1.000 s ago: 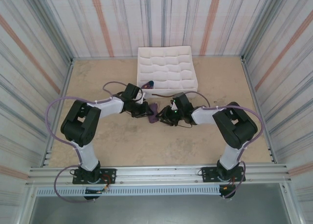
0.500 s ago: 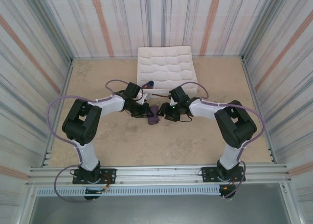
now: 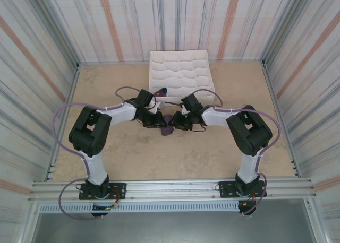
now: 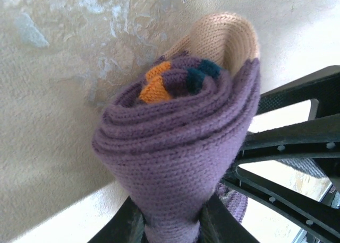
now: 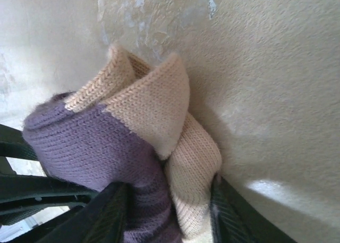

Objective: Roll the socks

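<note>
Centrally in the frame, rolled purple socks (image 3: 167, 128), beige table (image 3: 159, 163) beneath, left gripper (image 3: 159, 122) grasping them from the left, right gripper (image 3: 176, 122) clenching their cream cuff (image 5: 154, 105) from the right, white grid box (image 3: 180, 76) just above.

The table (image 3: 133, 158) is overlooked from above and behind; the socks (image 3: 166, 127) are shared close-up by both wrist views (from opposite sides).

Box (image 3: 180, 73) close behind socks (image 3: 166, 127); table (image 3: 159, 158) open nearer.

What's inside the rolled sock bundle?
Coiled purple layers of the sock roll wrap an orange patch and a teal patch at its centre; a beige cuff sits behind. Deeper turns are covered.
</note>
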